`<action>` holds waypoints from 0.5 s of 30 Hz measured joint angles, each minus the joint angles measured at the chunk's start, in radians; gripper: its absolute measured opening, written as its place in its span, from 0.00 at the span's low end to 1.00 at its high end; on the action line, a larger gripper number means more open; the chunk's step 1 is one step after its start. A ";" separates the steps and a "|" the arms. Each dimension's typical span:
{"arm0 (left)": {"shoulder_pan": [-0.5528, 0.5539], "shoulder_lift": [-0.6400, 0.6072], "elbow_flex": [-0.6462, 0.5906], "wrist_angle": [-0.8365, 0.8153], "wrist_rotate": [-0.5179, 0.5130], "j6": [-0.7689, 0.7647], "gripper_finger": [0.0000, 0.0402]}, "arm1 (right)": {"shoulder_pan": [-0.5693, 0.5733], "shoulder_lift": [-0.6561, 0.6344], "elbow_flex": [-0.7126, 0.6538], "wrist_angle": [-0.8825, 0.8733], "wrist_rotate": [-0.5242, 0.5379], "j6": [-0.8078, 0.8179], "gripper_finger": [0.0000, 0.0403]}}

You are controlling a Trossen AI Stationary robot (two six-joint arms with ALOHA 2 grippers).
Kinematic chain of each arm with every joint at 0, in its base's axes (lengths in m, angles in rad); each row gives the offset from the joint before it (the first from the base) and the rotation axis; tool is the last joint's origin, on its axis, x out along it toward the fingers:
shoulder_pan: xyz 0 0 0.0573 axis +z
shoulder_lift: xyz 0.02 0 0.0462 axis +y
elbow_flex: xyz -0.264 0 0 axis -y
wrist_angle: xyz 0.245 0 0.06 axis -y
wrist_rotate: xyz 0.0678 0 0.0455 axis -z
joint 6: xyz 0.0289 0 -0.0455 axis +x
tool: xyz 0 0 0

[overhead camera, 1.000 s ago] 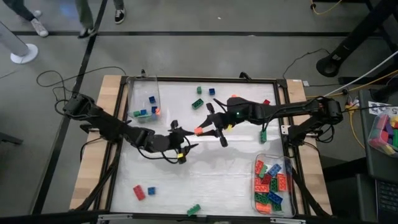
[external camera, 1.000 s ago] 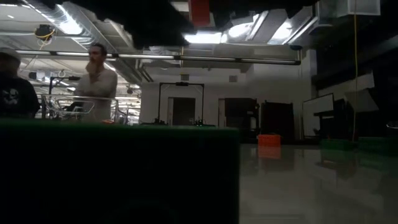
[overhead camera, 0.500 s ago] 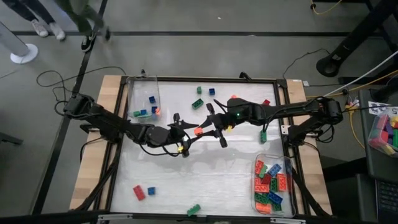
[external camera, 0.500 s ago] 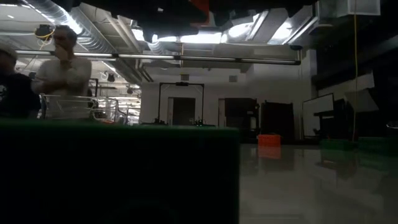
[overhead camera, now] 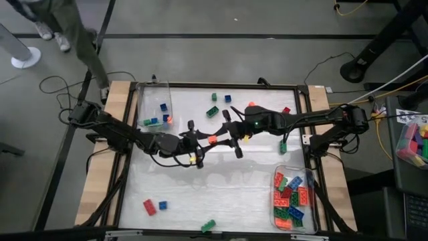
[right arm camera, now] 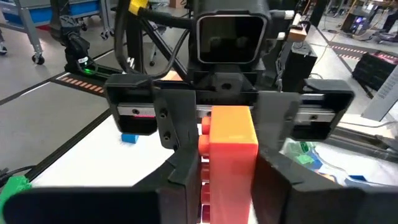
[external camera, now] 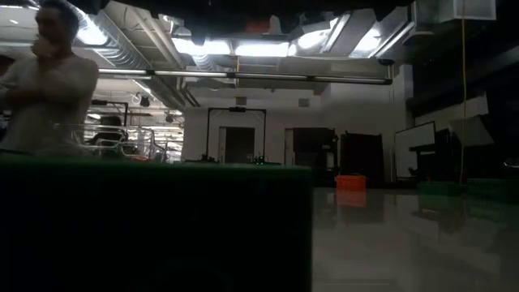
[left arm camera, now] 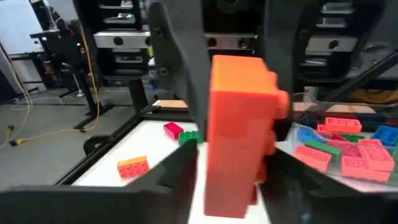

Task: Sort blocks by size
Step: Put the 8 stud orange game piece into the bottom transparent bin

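The white table [overhead camera: 221,187] carries two clear bins: the one by the right arm [overhead camera: 293,199] is heaped with long bricks, the one at the far left [overhead camera: 155,104] holds a few small ones. Loose blocks [overhead camera: 154,206] lie scattered near the edges. Over the middle the two arms meet nose to nose around one orange brick [overhead camera: 212,140]. The right gripper [overhead camera: 235,140] holds it by the sides, as its wrist view shows [right arm camera: 231,158]; the left gripper [overhead camera: 198,146] has its fingers [left arm camera: 177,93] flanking the same brick [left arm camera: 239,137], spread and seemingly not yet pinching. This looks like a handover. To do it well, the receiving fingers should clamp squarely on the flat faces before the giver lets go, then draw apart slowly so the brick does not twist or drop
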 joint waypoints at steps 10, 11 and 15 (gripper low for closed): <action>-0.001 0.000 0.000 -0.016 -0.019 0.007 0.19 | 0.002 0.000 0.000 -0.001 0.144 0.011 0.38; -0.001 -0.003 0.000 -0.022 -0.028 0.009 0.19 | 0.002 0.000 0.000 -0.003 0.156 0.011 0.40; 0.006 -0.059 0.000 -0.156 -0.094 0.002 0.19 | 0.001 0.000 0.064 -0.126 0.244 0.005 0.47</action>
